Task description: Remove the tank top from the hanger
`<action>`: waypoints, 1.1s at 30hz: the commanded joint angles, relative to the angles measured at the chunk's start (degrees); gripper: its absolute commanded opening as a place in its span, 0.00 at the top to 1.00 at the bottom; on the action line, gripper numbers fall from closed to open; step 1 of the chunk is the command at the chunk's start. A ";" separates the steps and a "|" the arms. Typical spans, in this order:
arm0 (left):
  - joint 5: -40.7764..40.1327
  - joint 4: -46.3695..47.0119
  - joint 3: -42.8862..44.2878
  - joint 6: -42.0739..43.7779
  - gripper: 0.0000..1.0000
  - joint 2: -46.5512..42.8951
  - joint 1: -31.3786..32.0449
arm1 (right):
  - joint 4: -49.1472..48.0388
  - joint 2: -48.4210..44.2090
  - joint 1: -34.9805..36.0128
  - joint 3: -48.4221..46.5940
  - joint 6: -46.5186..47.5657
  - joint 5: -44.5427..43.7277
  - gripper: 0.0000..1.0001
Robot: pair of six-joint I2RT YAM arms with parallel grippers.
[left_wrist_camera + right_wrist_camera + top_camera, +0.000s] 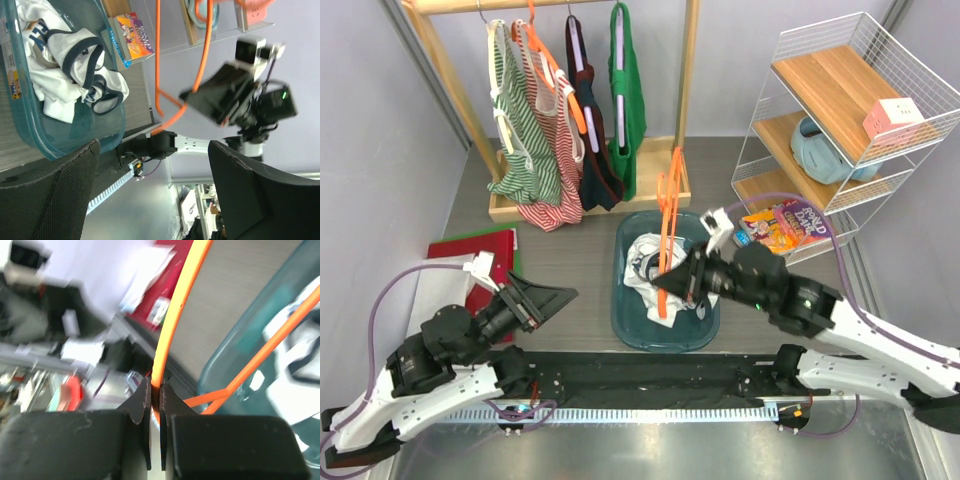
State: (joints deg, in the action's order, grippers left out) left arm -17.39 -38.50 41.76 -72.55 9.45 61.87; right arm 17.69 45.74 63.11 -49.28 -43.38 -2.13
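The white tank top (650, 268) with navy trim lies crumpled in the teal bin (630, 330); it also shows in the left wrist view (70, 70) and at the edge of the right wrist view (295, 355). The orange hanger (669, 205) stands bare above the bin, off the top. My right gripper (668, 285) is shut on the hanger's shoulder bar. My left gripper (558, 297) is open and empty, left of the bin, pointing at it; the hanger (158, 60) and the right gripper (192, 97) show beyond its fingers.
A wooden rack (688, 70) at the back holds striped, dark and green tops on hangers. A white wire shelf (840, 110) stands at the right, with a colourful box (782, 224) at its foot. A red folder (480, 250) lies at the left.
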 commanded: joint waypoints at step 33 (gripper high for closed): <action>3.50 5.54 0.43 4.09 0.12 4.70 0.01 | -10.32 53.66 -37.53 -65.93 -4.08 43.53 0.99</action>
State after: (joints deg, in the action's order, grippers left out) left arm -14.39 -35.42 42.13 -69.58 14.37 61.87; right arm 8.29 95.98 26.50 -106.41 -46.65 39.77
